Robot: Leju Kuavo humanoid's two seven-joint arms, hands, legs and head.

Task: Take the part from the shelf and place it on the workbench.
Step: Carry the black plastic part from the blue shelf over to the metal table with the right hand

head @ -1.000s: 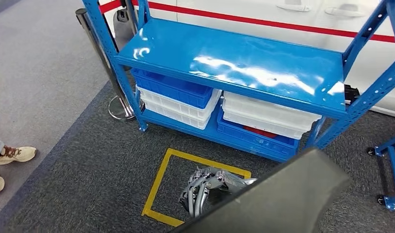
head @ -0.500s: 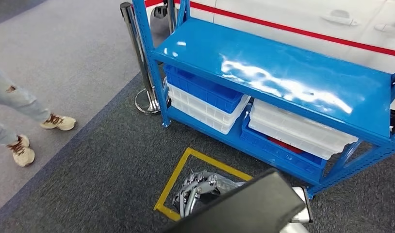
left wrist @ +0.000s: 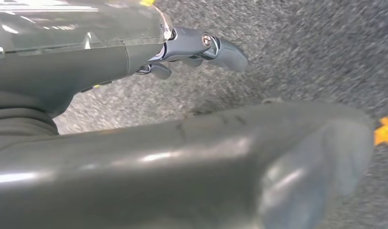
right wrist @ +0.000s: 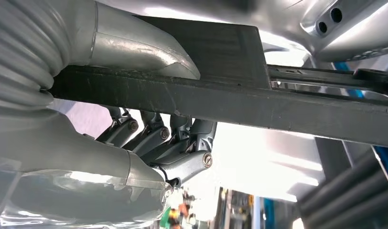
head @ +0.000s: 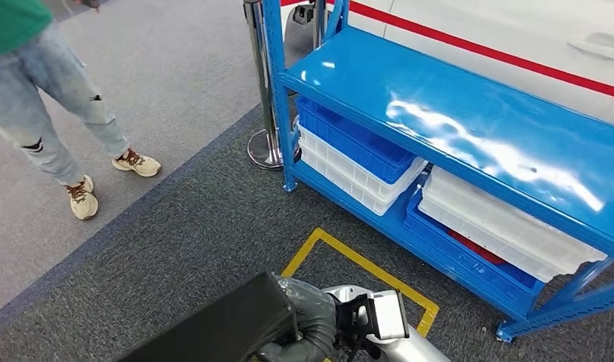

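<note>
Right hand (head: pixel 308 324) is gripping the flat black rectangular slab part (head: pixel 213 332). In the right wrist view the right hand (right wrist: pixel 87 148) is clamping the part (right wrist: pixel 220 95) with the thick grey thumb (right wrist: pixel 135 47) lying on one face and the darker fingers (right wrist: pixel 173 148) curling against the opposite face.

The part is sitting off the shelf, held low at the robot's front over the dark grey carpet (head: pixel 176 226), with one end just beside the yellow tape square (head: pixel 364 264) on the floor.

Left hand (left wrist: pixel 87 67) is holding nothing. Its thumb and fingers (left wrist: pixel 216 45) are standing apart, with bare carpet showing between them; the view is blurred.

The blue metal shelf rack (head: pixel 470 113) is standing ahead and to the right. On its lower level:
- a blue plastic crate (head: pixel 349 139) is resting on a white plastic crate (head: pixel 349 177);
- beside them, a second white crate (head: pixel 500 234) is resting on a second blue crate (head: pixel 462 260), with something red showing inside.

A chrome stanchion post (head: pixel 262 83) is standing just beside the rack's left upright. A white panel with a red stripe (head: pixel 515 30) is running behind the rack.

A person in light jeans and beige sneakers (head: pixel 32 98) is standing on the lighter grey floor (head: pixel 176 60), well apart from the robot.
</note>
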